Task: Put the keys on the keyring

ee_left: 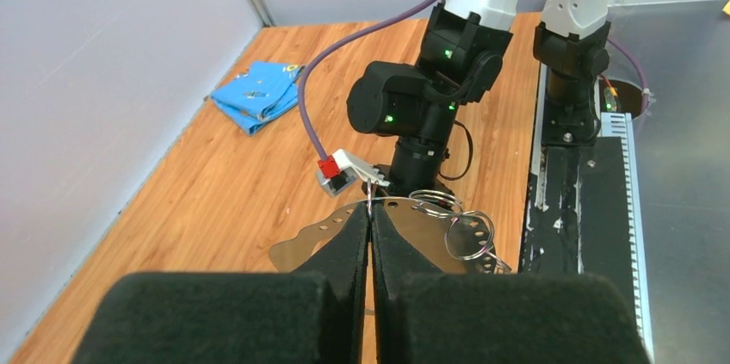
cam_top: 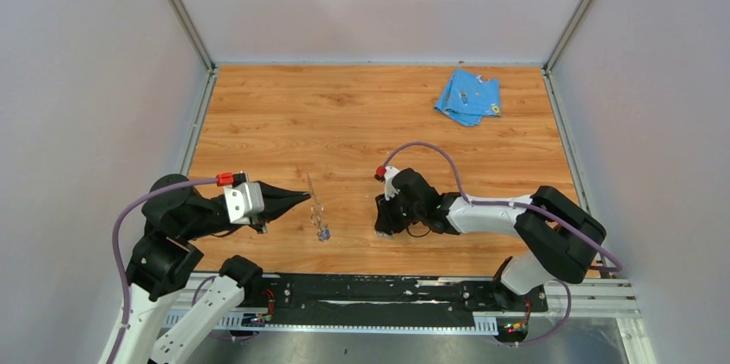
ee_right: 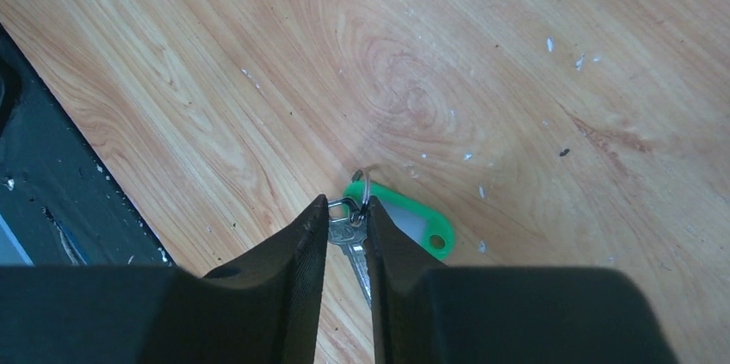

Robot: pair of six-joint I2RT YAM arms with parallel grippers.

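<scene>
Gripping the keyring (ee_left: 310, 243) edge-on with the left hand (ee_left: 371, 213), fully closed, near the desk's (cam_top: 344, 123) front edge. Pinching the green key (ee_right: 344, 232) by its metal head, flat on the desk, with the right hand (ee_right: 346, 202), narrowed nearly shut. Cannot make out what hangs from the small rings (ee_left: 469, 235) on the keyring.

top external: high behind both arm bases, tilted down and forward, far, whole wooden table (cam_top: 361, 123) in frame | left wrist: just behind left gripper (ee_left: 371, 211), looking low across at right arm (ee_left: 413, 106) | right wrist: over right gripper (ee_right: 346, 205), facing straight down, very close | overlap: top and left wrist share right arm, blue cloth (cam_top: 469, 97)
</scene>
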